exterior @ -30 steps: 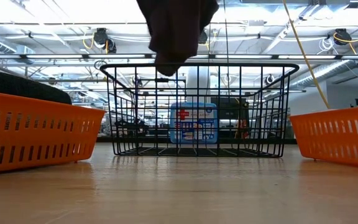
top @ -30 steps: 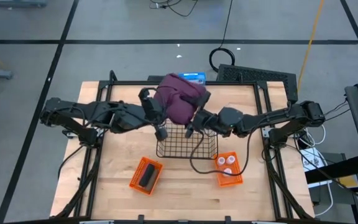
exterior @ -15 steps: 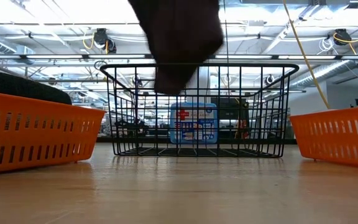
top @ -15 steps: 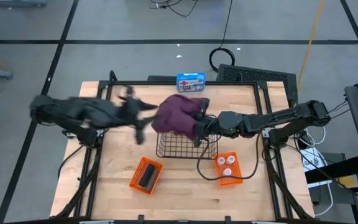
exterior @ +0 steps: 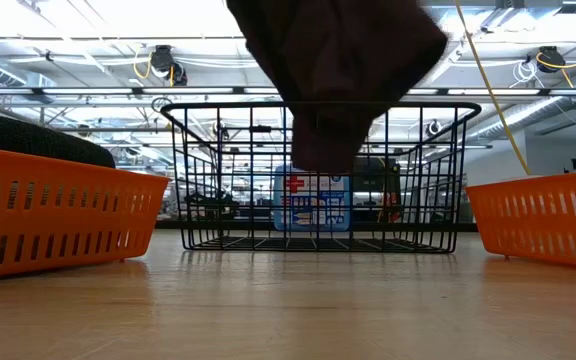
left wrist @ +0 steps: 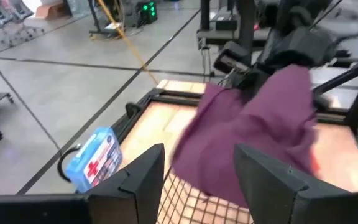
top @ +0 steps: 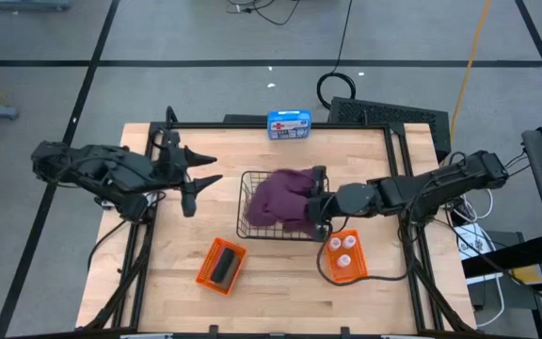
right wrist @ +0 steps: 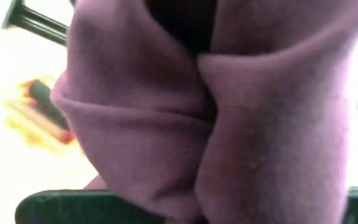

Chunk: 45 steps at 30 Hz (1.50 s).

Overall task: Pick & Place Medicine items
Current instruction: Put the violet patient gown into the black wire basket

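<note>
High view: right gripper [top: 316,203] clenched on maroon pouch [top: 284,198], holding it over wire basket [top: 248,229], likely for dropping in. Left gripper [top: 199,171] off to side, well apart from pouch, fingers spread, nothing held. Dark-grey piece [top: 222,267] sat in left orange bin [top: 204,270]; white bottles [top: 343,252] in right orange bin [top: 331,276].

Low view: pouch hung above basket, its lowest fold dipping below rim, clear of floor.

Left wrist view: fingers apart, empty; pouch ahead, first-aid box [left wrist: 93,157] near table edge.

Right wrist view: pouch fabric bunched, filling frame.
</note>
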{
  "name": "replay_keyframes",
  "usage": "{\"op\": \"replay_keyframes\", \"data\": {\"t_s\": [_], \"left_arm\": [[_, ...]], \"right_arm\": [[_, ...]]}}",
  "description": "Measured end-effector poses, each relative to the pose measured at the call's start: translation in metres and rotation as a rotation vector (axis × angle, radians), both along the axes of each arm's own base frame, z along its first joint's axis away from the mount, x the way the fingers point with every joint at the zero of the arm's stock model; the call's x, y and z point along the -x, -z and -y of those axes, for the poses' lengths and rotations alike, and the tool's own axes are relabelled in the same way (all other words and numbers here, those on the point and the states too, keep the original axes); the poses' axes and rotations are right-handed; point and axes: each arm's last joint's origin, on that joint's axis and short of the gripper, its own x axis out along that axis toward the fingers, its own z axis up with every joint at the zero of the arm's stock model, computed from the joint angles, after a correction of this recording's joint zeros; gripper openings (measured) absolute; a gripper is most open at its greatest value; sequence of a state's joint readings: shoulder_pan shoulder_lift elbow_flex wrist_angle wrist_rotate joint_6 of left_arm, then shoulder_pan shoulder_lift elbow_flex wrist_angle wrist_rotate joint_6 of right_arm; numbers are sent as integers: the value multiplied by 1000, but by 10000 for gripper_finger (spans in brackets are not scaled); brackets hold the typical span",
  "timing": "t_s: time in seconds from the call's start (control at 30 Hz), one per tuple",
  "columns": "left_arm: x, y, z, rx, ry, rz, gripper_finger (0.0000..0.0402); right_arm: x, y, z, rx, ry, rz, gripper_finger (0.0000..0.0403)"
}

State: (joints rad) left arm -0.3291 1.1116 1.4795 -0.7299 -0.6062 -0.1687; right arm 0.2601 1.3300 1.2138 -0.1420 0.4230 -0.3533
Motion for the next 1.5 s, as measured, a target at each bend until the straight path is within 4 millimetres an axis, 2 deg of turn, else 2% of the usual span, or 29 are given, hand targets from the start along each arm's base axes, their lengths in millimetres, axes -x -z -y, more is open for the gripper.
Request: {"op": "replay_keyframes", "data": {"t_s": [0.13, 0.3, 0.4, 0.5, 0.6, 0.93, 1.23, 1.37, 1.5], "left_arm": [[-4, 9, -1, 3, -23, -23, 200], [-11, 14, -6, -6, -79, -40, 200], [-14, 14, -9, -7, -102, -36, 200], [-16, 15, -12, -8, -109, -45, 200], [-22, 17, -15, -9, -127, -49, 200], [-29, 22, -18, -23, -143, -76, 200], [-29, 20, -20, -29, -148, -70, 200], [-28, 20, -20, -30, -148, -70, 200], [-28, 20, -20, -30, -148, -69, 200]], "right_arm": [[-4, -4, 12, -127, -110, -147, 35], [-10, -10, 45, -217, -108, -293, 35], [-18, 1, 64, -289, -117, -354, 35], [-25, 16, 76, -397, -207, -430, 35], [-33, 28, 79, -456, -276, -478, 35], [-61, 73, 82, -429, -304, -595, 35], [-80, 114, 86, -306, -295, -704, 44], [-84, 120, 85, -249, -250, -715, 51], [-83, 118, 81, -127, -229, -722, 82]]}}
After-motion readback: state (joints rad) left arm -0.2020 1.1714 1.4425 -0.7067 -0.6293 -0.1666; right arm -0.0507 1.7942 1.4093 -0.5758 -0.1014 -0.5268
